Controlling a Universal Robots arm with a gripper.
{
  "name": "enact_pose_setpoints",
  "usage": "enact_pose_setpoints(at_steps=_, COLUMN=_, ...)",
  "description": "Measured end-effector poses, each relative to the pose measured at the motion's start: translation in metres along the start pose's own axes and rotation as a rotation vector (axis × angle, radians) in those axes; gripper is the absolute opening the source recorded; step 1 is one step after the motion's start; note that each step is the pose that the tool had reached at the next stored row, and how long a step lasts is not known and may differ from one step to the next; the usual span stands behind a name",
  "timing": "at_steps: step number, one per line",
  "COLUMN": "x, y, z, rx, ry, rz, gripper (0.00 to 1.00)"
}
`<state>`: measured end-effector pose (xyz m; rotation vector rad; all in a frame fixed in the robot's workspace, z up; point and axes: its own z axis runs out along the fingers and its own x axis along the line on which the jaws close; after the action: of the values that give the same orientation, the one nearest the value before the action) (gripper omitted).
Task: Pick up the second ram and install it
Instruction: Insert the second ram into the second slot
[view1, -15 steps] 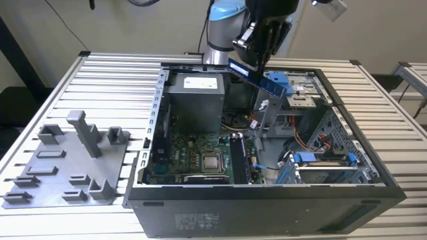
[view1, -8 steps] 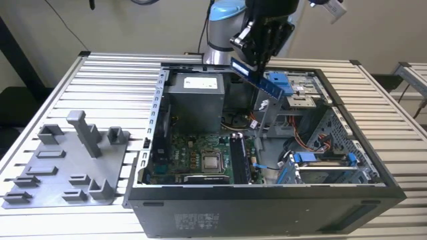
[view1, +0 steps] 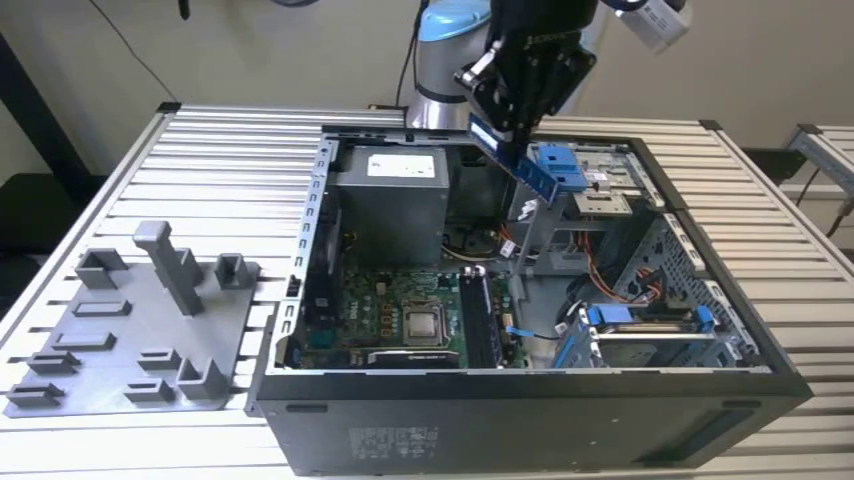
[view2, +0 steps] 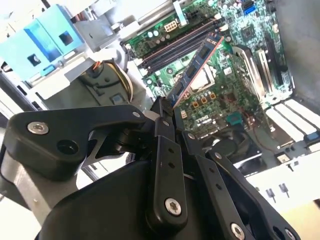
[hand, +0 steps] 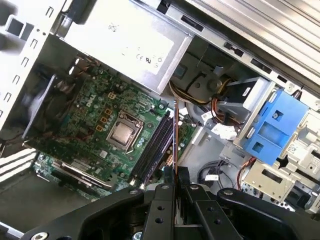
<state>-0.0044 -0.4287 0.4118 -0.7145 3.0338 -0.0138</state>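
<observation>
Exterior view: a slatted counter (view1: 227, 160) carries an open computer case (view1: 534, 400), with a grey tray (view1: 147, 330) of upright posts lying at the exterior view's left. A green motherboard (view1: 387, 310) lies on the floor of the case. In the upper middle of the frame the gripper (view1: 501, 125) hangs above the case rim, its fingers pinching the second ram (view1: 527, 165) near its middle. The stick slants down toward the blue drive bracket (view1: 567, 165) and is well clear of the board.

Probable faults:
- Collision. The lower end of the stick is near the bracket, so a descent on this line would likely strike it.
- Misalignment. The stick is tilted. If it meets the memory slots (hand: 155, 145) at an angle, it may jam or slip in the pinch.

View differences:
- The first wrist view presents the stick (hand: 176, 135) edge-on ahead of the gripper (hand: 175, 182), running at a clear angle to the slots. This allows its lateral offset from them to be judged.
- The second wrist view presents the chip face of the stick (view2: 197, 67) and the fingers (view2: 161, 116) closed near its middle.
- The exterior view supplies the height above the case and the position of the tray.
</observation>
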Motion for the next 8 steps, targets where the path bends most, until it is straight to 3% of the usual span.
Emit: enact_pose_setpoints(at_steps=8, x=0.0000, y=0.0000, z=0.0001, rx=0.0030, ry=0.0019, rz=0.134, gripper=0.14)
